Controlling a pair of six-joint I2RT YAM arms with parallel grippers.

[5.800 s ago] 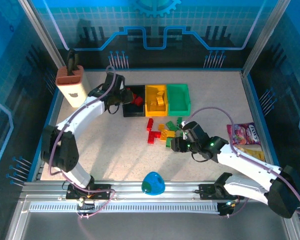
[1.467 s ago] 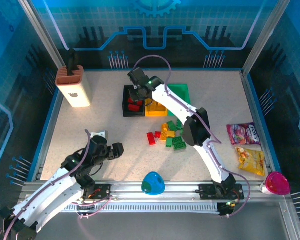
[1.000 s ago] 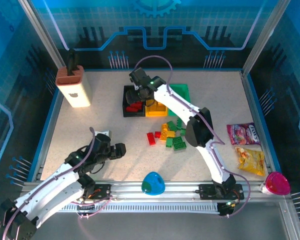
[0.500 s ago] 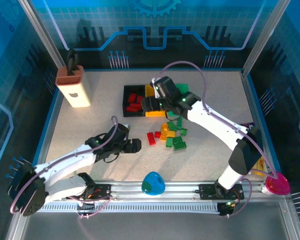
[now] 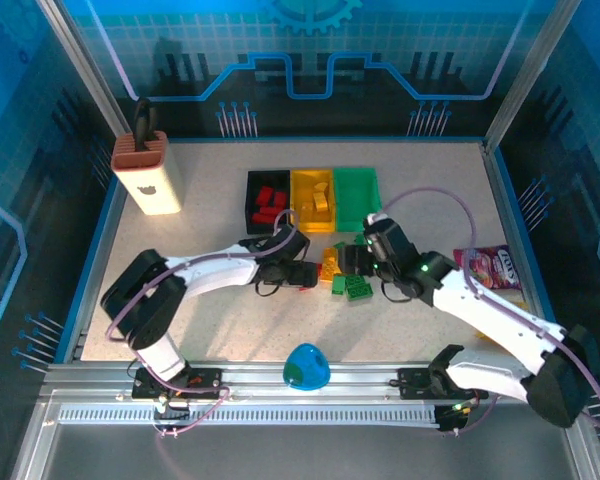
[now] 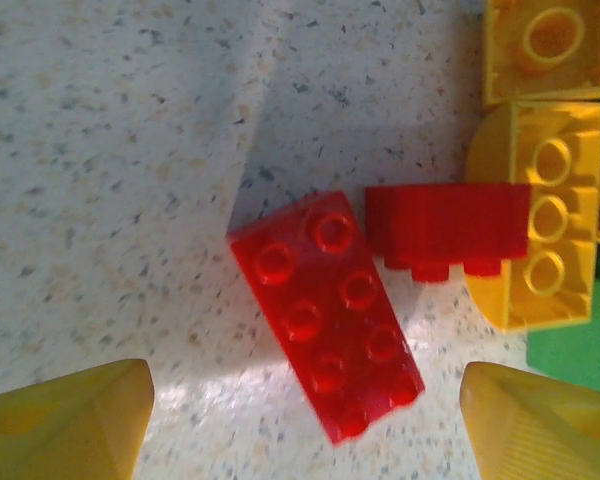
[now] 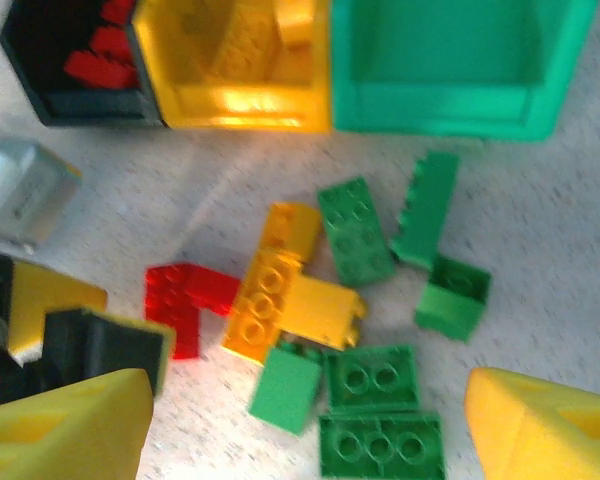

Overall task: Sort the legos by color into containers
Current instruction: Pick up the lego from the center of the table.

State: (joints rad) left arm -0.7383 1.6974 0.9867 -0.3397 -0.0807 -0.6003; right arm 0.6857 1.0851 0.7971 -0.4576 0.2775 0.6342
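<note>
Three joined bins stand at the back of the table: black [image 5: 267,203] with red bricks in it, yellow [image 5: 313,200] with yellow bricks, and green [image 5: 357,197]. Loose legos lie in front of them. My left gripper [image 6: 305,440] is open and low over a red eight-stud brick [image 6: 325,312], whose near end lies between the yellow fingertips [image 6: 65,425]. A second red brick [image 6: 447,228] lies on its side against a yellow one [image 6: 530,255]. My right gripper [image 7: 305,430] hangs open above green bricks [image 7: 380,440] and yellow bricks [image 7: 280,300], holding nothing.
A tan-and-brown knife block [image 5: 145,175] stands at the back left. A blue round object [image 5: 306,367] sits at the near edge. Snack packets [image 5: 490,268] lie to the right, partly under the right arm. The two grippers are close together over the pile.
The left arm has swung from the near left in to the red bricks. The right arm has drawn back from the bins to hover over the loose pile.
</note>
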